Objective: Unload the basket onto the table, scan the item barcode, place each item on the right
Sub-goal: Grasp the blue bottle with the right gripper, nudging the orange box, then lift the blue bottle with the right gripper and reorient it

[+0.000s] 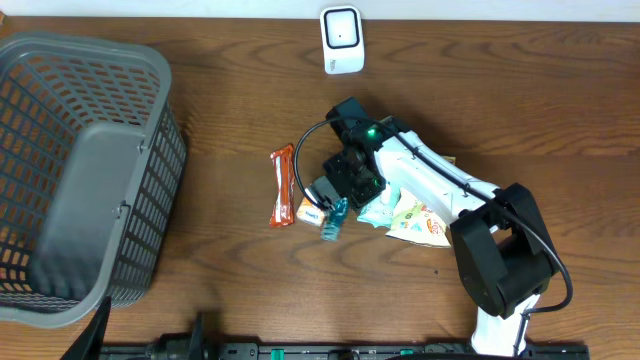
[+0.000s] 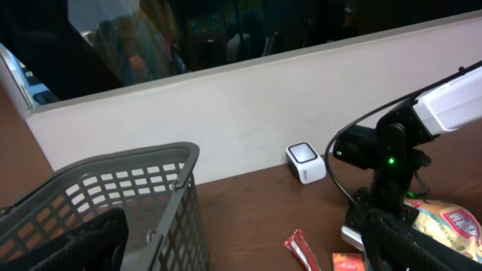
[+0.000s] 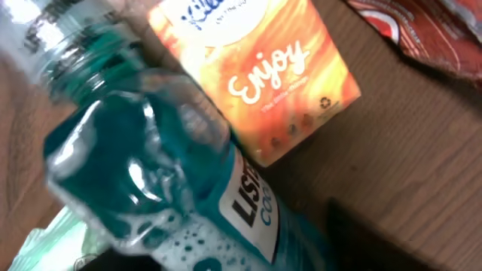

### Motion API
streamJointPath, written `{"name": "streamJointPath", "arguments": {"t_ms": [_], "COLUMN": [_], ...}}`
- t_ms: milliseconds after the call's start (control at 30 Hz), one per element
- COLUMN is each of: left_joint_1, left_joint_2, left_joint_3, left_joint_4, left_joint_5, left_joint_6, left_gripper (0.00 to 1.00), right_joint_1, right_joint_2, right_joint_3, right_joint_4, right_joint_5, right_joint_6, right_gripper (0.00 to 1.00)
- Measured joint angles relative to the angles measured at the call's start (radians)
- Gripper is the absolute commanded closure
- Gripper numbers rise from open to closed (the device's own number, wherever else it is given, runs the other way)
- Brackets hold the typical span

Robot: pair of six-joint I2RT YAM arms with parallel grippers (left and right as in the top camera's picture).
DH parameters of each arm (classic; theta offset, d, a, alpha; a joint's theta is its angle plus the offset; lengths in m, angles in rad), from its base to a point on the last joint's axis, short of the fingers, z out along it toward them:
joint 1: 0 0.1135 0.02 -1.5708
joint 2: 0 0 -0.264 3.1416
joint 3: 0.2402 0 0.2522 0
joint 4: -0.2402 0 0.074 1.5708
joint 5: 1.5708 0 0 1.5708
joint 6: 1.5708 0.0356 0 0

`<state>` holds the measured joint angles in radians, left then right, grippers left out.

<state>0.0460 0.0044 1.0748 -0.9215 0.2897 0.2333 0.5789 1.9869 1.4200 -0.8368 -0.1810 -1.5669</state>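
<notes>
Bottle (image 3: 151, 173), clear dimpled plastic, beside boxy carton (image 3: 263, 75)

A dark wood-grain table (image 1: 230, 90) meets a white wall (image 2: 226, 128) below dark glass (image 2: 226, 30).

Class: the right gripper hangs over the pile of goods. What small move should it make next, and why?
Probably close the right gripper on the teal mouthwash bottle and lift it slightly. The bottle fills the wrist view, lying beside the orange box, and the white scanner stands well away.
</notes>
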Motion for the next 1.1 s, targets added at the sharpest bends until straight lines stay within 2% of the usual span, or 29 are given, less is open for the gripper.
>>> {"name": "streamJointPath", "arguments": {"t_ms": [200,267,300,400,533,567,633,733,867,900,1100], "left_joint_1": [0.0,0.0,0.0,0.0,0.0,0.0,0.0,0.0,0.0,0.0,0.0], "left_joint_2": [0.0,0.0,0.0,0.0,0.0,0.0,0.0,0.0,0.0,0.0,0.0], "left_joint_3": [0.0,0.0,0.0,0.0,0.0,0.0,0.0,0.0,0.0,0.0,0.0], "left_joint_4": [-0.005,-0.008,-0.011,-0.014,-0.015,-0.015,-0.016,-0.02,-0.037,-0.044,-0.069], "left_joint_5": [0.0,0.0,0.0,0.0,0.0,0.0,0.0,0.0,0.0,0.0,0.0], "left_joint_6": [0.0,0.0,0.0,0.0,0.0,0.0,0.0,0.0,0.0,0.0,0.0], "left_gripper": [0.02,0.02,0.02,0.02,0.02,0.02,0.02,0.02,0.02,0.02,0.02], "right_joint_1": [-0.022,-0.027,-0.03,-0.037,-0.04,-0.04,-0.04,-0.04,-0.04,-0.04,-0.04], "right_joint_2": [0.0,0.0,0.0,0.0,0.0,0.0,0.0,0.0,0.0,0.0,0.0], "right_joint_3": [0.0,0.0,0.0,-0.001,-0.002,-0.002,-0.002,-0.002,-0.002,-0.002,-0.002], "right_joint_4": [0.019,0.029,0.047,0.123,0.21,0.23,0.228,0.216,0.213,0.205,0.163], "right_joint_5": [-0.017,-0.022,-0.026,-0.052,-0.077,-0.085,-0.089,-0.092,-0.067,-0.058,-0.039], "right_joint_6": [0.18,0.262,0.323,0.539,0.784,0.892,0.996,1.084,1.132,1.141,1.161], "right_gripper": [0.64,0.65,0.64,0.47,0.48,0.47,0.4,0.38,0.4,0.34,0.23]}}
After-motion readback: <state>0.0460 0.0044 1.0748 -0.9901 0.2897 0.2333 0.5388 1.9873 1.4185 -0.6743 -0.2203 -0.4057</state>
